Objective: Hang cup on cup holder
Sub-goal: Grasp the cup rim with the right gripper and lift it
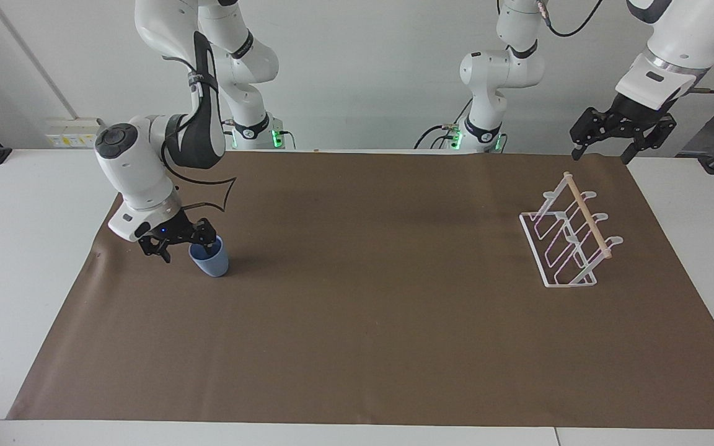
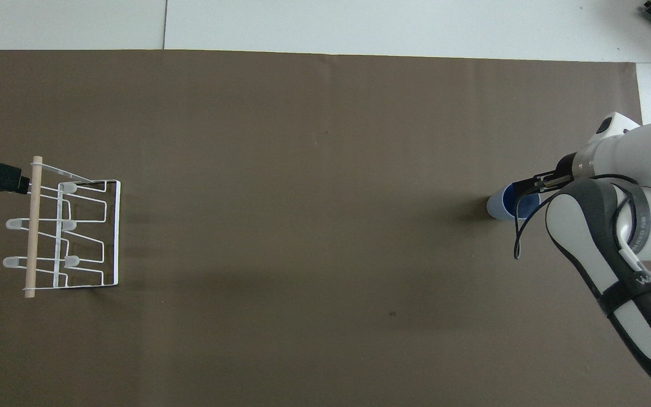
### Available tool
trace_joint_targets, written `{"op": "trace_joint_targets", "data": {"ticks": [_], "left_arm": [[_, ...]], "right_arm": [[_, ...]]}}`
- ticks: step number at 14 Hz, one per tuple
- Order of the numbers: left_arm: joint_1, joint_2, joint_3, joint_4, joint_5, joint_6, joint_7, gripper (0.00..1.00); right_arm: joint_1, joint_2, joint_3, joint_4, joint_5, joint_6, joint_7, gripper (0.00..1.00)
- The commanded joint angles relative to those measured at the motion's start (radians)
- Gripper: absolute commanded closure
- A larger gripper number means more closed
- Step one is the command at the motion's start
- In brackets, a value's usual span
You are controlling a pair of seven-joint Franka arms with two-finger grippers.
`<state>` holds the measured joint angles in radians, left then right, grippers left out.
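Observation:
The light-blue cup (image 1: 212, 264) stands upright on the brown mat toward the right arm's end of the table; it also shows in the overhead view (image 2: 499, 205), partly covered by the arm. My right gripper (image 1: 186, 250) is open and down at the cup's rim, one finger inside the cup and the other outside it. The white wire cup holder (image 1: 571, 240) with its wooden rod stands toward the left arm's end (image 2: 65, 226). My left gripper (image 1: 600, 155) is open and empty, waiting in the air beside the holder's end farther from the robots.
The brown mat (image 1: 363, 310) covers most of the white table (image 1: 22, 248). The right arm's black cable (image 1: 217, 192) hangs in a loop just above the cup.

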<state>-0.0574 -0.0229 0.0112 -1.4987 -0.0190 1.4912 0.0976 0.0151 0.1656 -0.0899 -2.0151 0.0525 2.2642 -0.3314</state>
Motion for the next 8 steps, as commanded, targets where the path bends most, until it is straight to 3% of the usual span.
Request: {"op": "trace_joint_targets", "data": {"ticks": [1, 2, 3, 8], "left_arm": [[0.008, -0.026, -0.002, -0.029, 0.019, -0.002, 0.013, 0.0], [0.008, -0.026, -0.002, -0.029, 0.019, -0.003, 0.013, 0.0], [0.008, -0.026, -0.002, -0.029, 0.019, -0.003, 0.013, 0.0], [0.008, -0.026, -0.002, -0.029, 0.019, -0.002, 0.013, 0.0]], "right_arm": [[-0.015, -0.021, 0.007, -0.059, 0.024, 0.058, -0.031, 0.0], [-0.015, -0.017, 0.007, -0.059, 0.05, 0.06, -0.032, 0.1], [-0.015, -0.015, 0.007, -0.059, 0.062, 0.06, -0.034, 0.29], [-0.018, -0.014, 0.009, -0.044, 0.095, 0.043, -0.04, 0.64]]}}
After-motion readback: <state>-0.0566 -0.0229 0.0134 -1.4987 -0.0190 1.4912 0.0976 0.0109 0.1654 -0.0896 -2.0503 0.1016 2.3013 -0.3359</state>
